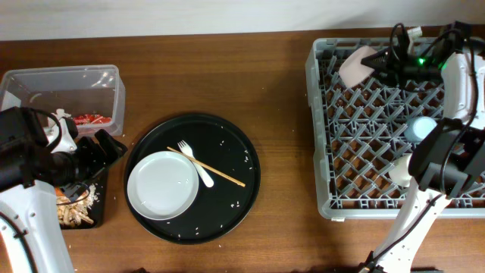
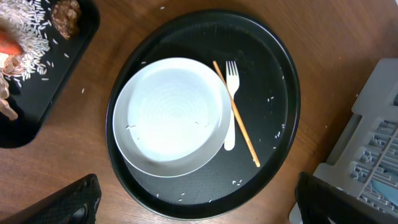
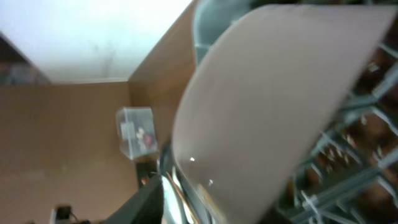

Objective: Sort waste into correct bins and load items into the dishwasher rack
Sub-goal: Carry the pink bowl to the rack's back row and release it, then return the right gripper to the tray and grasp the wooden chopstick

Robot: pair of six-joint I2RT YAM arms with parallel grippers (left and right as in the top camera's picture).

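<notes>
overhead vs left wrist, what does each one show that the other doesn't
Only overhead: the clear tub holding a red wrapper, and the bowl and blue cup at the rack. Both: the orange carrot, the shallow black tray, round tray, plate, fork, chopstick and part of the rack.

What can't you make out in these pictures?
- Overhead: the left arm covers most of the black tray; the left wrist view cuts it off.
- Right wrist: blurred; the bowl fills it, so the right gripper's grip is unclear.
- Overhead: the right arm hides part of a white cup.
</notes>
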